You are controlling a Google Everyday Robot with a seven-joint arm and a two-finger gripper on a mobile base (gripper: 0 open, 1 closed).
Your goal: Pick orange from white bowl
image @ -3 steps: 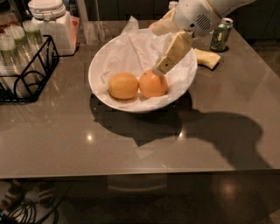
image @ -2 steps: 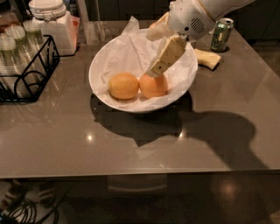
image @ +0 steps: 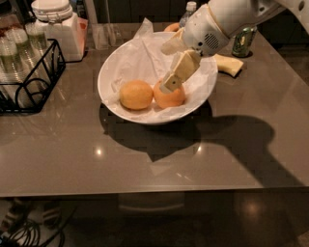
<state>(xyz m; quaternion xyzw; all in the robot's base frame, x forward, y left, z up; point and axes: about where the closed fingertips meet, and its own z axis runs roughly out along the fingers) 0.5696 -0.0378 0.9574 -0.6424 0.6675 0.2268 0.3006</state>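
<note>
The white bowl [image: 105,82], lined with crumpled white paper, stands at the back middle of the brown table. Two fruits lie in it side by side. The orange [image: 172,99], deeper reddish-orange, is on the right. The paler yellow-orange fruit [image: 136,94] is on the left. My gripper [image: 168,72] reaches in from the upper right and is open. One cream finger [image: 177,72] hangs down over the orange's top front, touching or almost touching it. The other finger [image: 172,46] stands behind and above. The orange rests in the bowl.
A black wire rack [image: 29,79] with glasses and a white-lidded jar [image: 55,26] stand at the left. A green can [image: 244,41], a water bottle [image: 189,12] and a yellow object [image: 228,64] lie behind the bowl at right. The table's front edge [image: 154,190] is near.
My gripper has moved down and to the left, so that its lower finger now lies over the orange. Both fruits and the bowl have stayed in place.
</note>
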